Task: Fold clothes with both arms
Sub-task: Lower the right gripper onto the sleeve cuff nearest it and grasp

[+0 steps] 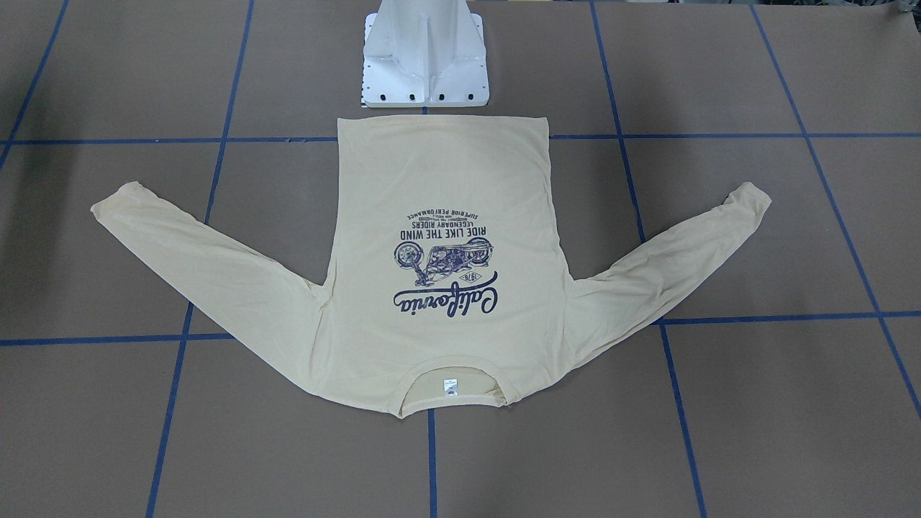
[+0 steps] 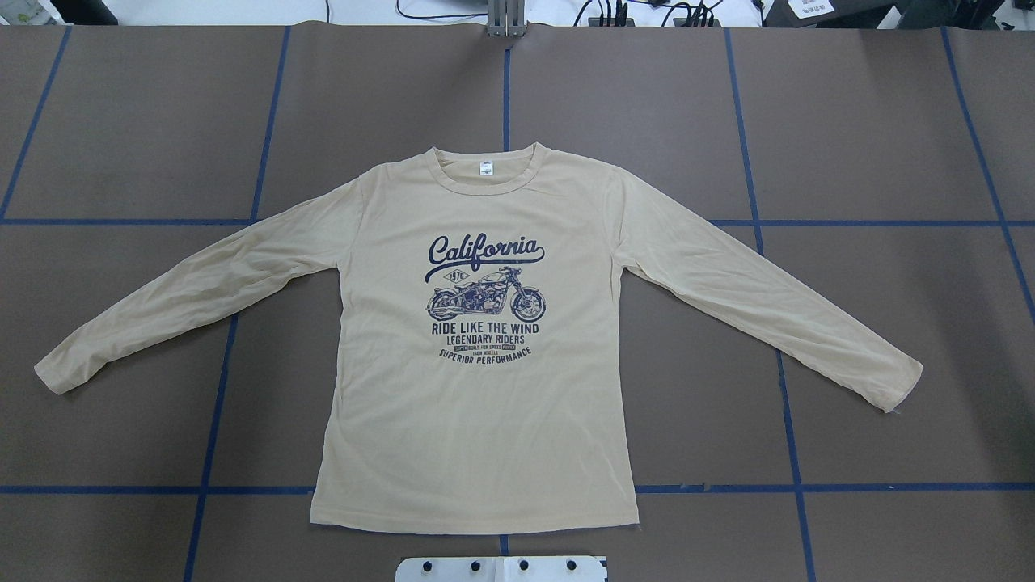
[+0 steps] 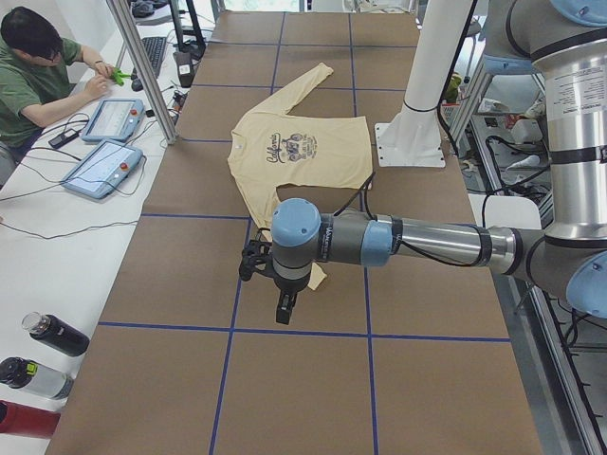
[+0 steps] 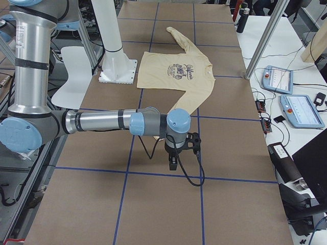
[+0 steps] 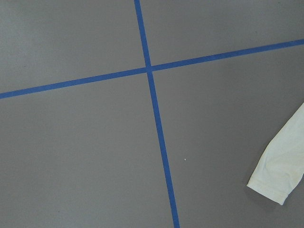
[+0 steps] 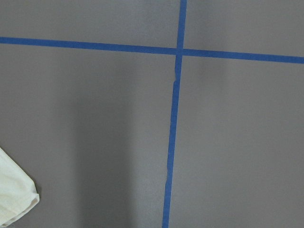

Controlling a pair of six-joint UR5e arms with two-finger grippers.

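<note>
Folding not begun: the T-shirt (image 2: 477, 420) lies flat on the table (image 2: 808, 121), print up, sleeves spread.
The left gripper (image 3: 284, 313) and right gripper (image 4: 173, 163) hang near its cuffs, clear of the cloth; open or closed, I cannot tell.

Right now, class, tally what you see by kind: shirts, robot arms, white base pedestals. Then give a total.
T-shirt: 1
Robot arms: 2 (left arm, right arm)
White base pedestal: 1
Total: 4
</note>
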